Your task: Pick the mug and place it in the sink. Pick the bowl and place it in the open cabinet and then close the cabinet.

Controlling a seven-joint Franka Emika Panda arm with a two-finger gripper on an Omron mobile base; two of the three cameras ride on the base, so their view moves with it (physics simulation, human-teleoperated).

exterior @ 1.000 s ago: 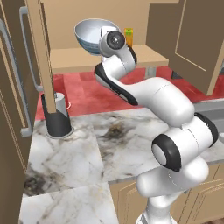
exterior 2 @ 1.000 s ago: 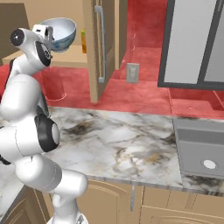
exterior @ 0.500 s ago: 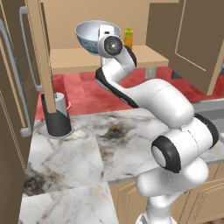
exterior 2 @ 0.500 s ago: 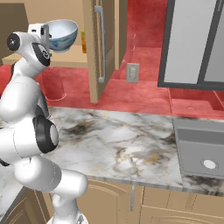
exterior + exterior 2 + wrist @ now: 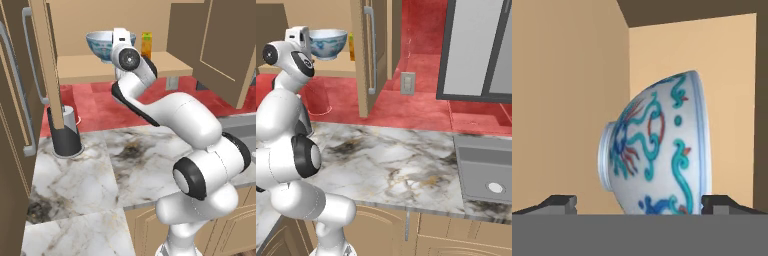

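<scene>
Tool (image 5: 637, 204) spread wide, fingertips (image 5: 559, 202) flanking round white blue-patterned ceramic bowl (image 5: 105, 44) resting on tan wooden wall cabinet (image 5: 125, 67) shelf. Risk: withdrawing crookedly could drag bowl off shelf edge.

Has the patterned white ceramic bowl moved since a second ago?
Yes. The patterned white ceramic bowl has sunk toward the tan cabinet shelf and now sits upright there.

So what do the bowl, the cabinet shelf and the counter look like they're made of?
The bowl looks like glazed white ceramic with painted blue, teal and red motifs and a smooth sheen. The cabinet shelf reads as plain matte tan wood, though no grain shows. The counter looks like polished marble, white with grey-brown veining.
</scene>
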